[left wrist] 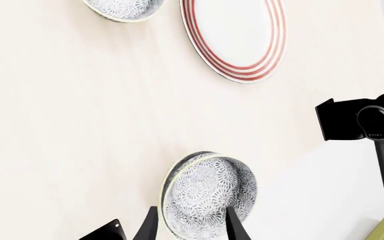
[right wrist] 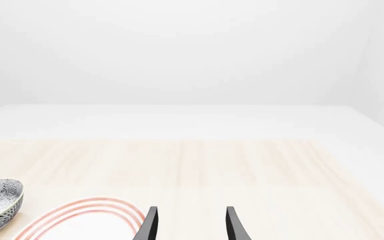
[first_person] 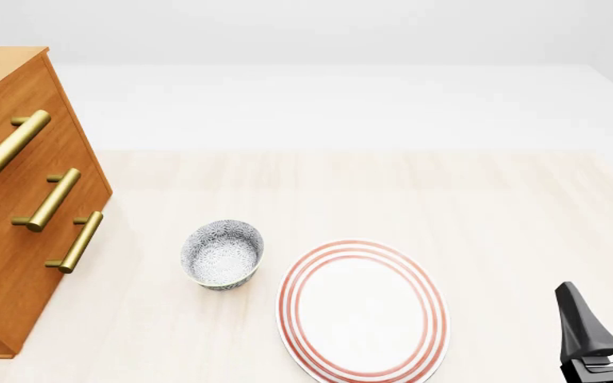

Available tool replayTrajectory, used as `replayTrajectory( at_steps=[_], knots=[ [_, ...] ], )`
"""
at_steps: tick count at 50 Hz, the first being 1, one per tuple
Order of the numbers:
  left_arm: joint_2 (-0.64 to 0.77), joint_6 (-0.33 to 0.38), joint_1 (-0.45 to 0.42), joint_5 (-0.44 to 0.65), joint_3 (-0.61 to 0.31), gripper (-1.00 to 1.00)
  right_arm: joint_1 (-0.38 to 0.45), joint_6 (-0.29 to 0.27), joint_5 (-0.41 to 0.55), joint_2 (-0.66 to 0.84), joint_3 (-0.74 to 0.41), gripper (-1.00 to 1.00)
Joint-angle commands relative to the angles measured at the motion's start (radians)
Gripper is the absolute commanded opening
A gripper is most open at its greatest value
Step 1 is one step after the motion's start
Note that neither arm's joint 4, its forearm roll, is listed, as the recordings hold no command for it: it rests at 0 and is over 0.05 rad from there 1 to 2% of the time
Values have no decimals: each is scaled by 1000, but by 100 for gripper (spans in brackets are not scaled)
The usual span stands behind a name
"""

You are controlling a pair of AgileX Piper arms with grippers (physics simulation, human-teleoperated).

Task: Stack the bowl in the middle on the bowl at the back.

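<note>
Pale wood-grain table (first_person: 498, 215) w/ light cream planks, fills most of the front view. Beyond its far edge: plain white floor (first_person: 338, 104), running into a blank white wall (first_person: 306, 28), no visible seam details. At left, an orange-brown wooden drawer cabinet (first_person: 9, 263), tilted in perspective, w/ three brass bar handles (first_person: 51, 199). Lighting soft & even, shadows faint.

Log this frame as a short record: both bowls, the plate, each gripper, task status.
middle bowl: tilted, under open left gripper fingers
back bowl: upright on table, left of plate
red-ringed plate: flat on table
right gripper: open, empty
stacking: not yet done
</note>
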Motion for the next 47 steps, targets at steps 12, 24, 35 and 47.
replayTrajectory(
  at_steps=[12,24,35,47],
  knots=[
    [-35,96,154,76,-220,100,-2,-1,0,0,-2,100],
    [-59,101,220,76,-312,100,-4,0,0,1,-2,100],
    [-89,113,332,76,-354,100,-5,5,-1,0,-1,100],
    [-119,200,504,76,-443,100,-6,6,-1,0,0,100]
  ],
)
